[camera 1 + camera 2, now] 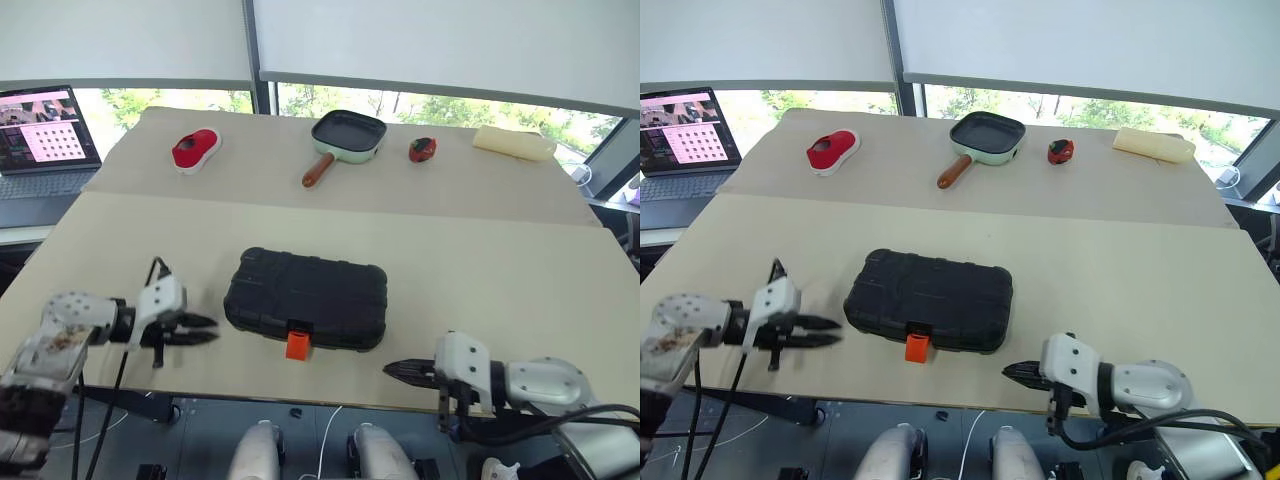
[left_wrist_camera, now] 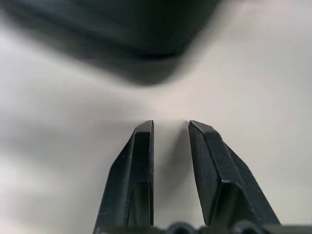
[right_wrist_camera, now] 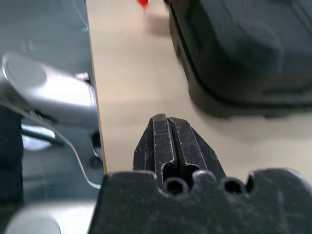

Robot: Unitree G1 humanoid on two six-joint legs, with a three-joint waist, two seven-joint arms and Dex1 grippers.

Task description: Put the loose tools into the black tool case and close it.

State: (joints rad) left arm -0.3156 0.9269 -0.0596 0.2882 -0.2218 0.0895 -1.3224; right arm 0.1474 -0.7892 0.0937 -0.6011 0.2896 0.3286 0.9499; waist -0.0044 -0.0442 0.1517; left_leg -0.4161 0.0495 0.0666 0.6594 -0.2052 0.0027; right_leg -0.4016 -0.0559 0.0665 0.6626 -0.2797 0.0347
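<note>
Since the black tool case already lies flat with its lid down on the near table, between the two arms, the job looks close to finished from where I stand: no loose tools lie anywhere on the tabletop, so I judge they are inside (though I cannot see in). What may be left is the small orange latch on the case's near edge, which hangs out toward the table rim; whether it has caught I cannot tell.

Going from the left: one laptop at the table's far left corner, one red-and-white object, one green-rimmed pan with a brown handle, one small red-and-black thing, one pale roll at the far right. Nearer me, one left gripper just beside the case's left end, fingers slightly parted and empty, then the one case, then one right gripper by the case's near right corner, fingers pressed together on nothing
</note>
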